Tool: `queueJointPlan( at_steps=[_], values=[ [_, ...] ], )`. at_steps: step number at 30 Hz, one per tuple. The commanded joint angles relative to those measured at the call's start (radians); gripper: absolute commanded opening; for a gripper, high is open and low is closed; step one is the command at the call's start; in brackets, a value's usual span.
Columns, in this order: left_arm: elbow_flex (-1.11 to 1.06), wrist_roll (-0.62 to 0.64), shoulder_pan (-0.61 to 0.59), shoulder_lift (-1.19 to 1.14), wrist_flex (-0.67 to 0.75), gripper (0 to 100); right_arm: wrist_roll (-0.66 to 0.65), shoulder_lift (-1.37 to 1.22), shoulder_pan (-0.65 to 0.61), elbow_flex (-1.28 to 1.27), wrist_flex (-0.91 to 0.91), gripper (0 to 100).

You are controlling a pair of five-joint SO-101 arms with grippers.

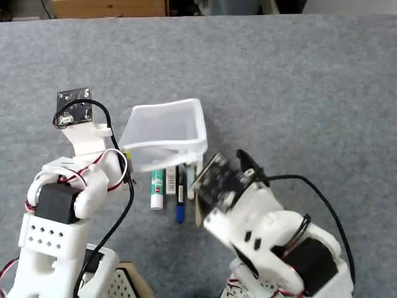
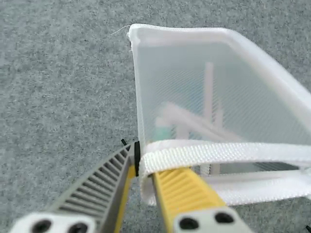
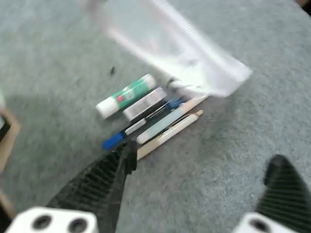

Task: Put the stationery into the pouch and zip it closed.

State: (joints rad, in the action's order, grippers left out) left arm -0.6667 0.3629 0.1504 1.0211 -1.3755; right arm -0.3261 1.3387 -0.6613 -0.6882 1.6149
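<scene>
Lower right of the high view: the right gripper [image 3: 201, 165] hangs over the stationery [image 1: 173, 186], jaws spread wide with nothing between them, judged ready to push or pick. The stationery lies in a tight row at lower centre: glue stick [image 1: 157, 189], blue-capped pen [image 1: 180, 205], pale wooden stick [image 3: 169, 134]. Their far ends reach the pouch mouth; inside or beneath cannot be told. The left gripper [image 2: 138, 162] pinches the zipper tape [image 2: 218, 153] at the pouch corner, apparently to hold the mouth open. The mesh pouch [image 1: 164, 127] sits mid-frame on the grey table [image 1: 298, 74], unzipped.
</scene>
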Motion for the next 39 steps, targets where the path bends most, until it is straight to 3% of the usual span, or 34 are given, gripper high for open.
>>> queueJointPlan(
  at_steps=[1,5,10,28,39],
  values=[
    [0.042,-0.006,-0.007,0.000,0.014,3,-0.097,-0.001,-0.038,0.119,0.098,45.6],
    [0.059,-0.008,-0.001,0.000,-0.023,3,-0.193,-0.008,0.021,0.128,0.061,45.5],
    [0.085,-0.008,-0.001,0.002,-0.078,3,-0.276,-0.012,0.089,0.021,-0.115,45.3],
    [0.079,-0.008,-0.005,0.000,-0.077,3,-0.275,-0.012,-0.040,-0.374,-0.559,45.3],
    [0.050,-0.011,-0.005,0.002,-0.080,3,-0.276,-0.012,-0.038,-0.404,-0.586,43.3]
  ],
)
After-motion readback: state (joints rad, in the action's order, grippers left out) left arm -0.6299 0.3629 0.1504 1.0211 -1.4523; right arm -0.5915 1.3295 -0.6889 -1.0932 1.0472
